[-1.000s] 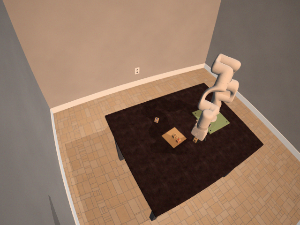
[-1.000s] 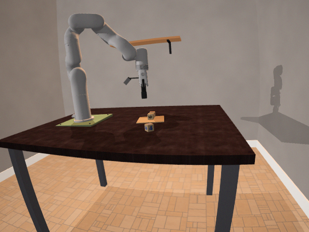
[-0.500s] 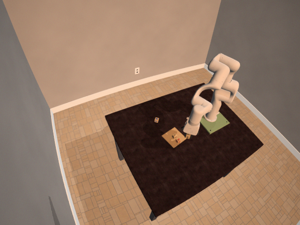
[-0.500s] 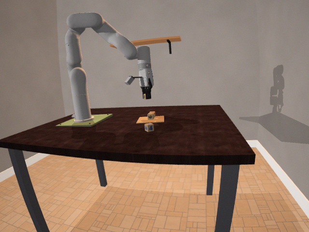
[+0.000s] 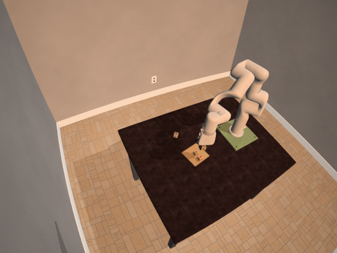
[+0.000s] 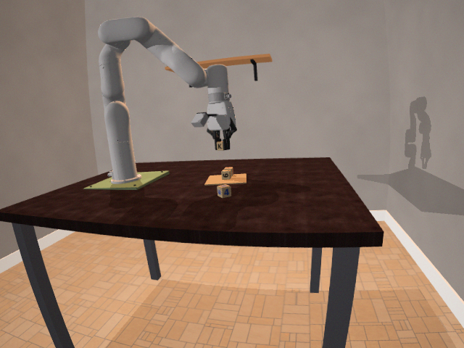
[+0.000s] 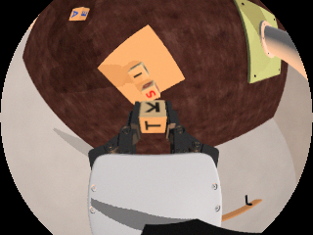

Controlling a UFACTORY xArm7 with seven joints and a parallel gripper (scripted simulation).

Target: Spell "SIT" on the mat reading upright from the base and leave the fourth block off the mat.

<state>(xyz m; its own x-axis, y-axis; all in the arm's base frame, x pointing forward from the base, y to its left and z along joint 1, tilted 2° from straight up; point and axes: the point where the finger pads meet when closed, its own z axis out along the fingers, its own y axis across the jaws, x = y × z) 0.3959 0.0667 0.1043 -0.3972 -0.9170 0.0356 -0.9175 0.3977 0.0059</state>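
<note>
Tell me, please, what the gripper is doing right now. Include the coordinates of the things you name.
Gripper (image 5: 202, 147) (image 6: 222, 145) (image 7: 153, 109): jaws closed on the T block (image 5: 204, 147) (image 6: 220, 146) (image 7: 153, 124), held above the table (image 5: 231, 176) (image 6: 149, 209) (image 7: 210, 113).

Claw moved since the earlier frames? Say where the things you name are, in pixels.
Yes. In the top view the claw (image 5: 201, 148) (image 6: 222, 143) (image 7: 153, 109) has shifted leftward, away from the green base plate (image 5: 236, 147) (image 6: 155, 177) (image 7: 254, 59), to beside the mat (image 5: 187, 153) (image 6: 239, 178) (image 7: 142, 44).
</note>
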